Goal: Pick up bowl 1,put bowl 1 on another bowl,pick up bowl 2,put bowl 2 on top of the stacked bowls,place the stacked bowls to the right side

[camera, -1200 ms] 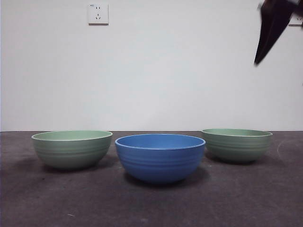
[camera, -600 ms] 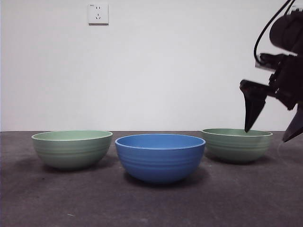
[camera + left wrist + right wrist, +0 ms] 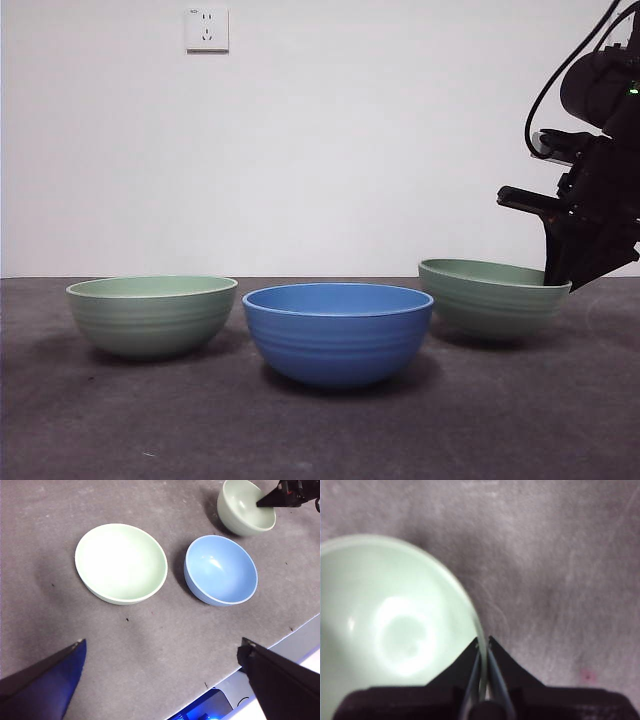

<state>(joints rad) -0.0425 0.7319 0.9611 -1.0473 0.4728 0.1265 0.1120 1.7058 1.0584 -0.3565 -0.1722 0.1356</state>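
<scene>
The blue ribbed bowl stands in the middle of the table, also seen in the left wrist view. One pale green bowl rests flat to its left. The other pale green bowl is on the right, tilted, its rim higher on the side away from the arm. My right gripper is shut on that bowl's right rim; the right wrist view shows its jaws pinching the rim of the bowl. My left gripper hangs open high above the table.
A white wall socket sits on the back wall. The dark grey table's front edge runs close to the blue bowl. The right arm's body and cable fill the upper right.
The right arm came down from the top right corner onto the right green bowl and shut on its rim. That bowl now sits tilted; the other two have not moved.
</scene>
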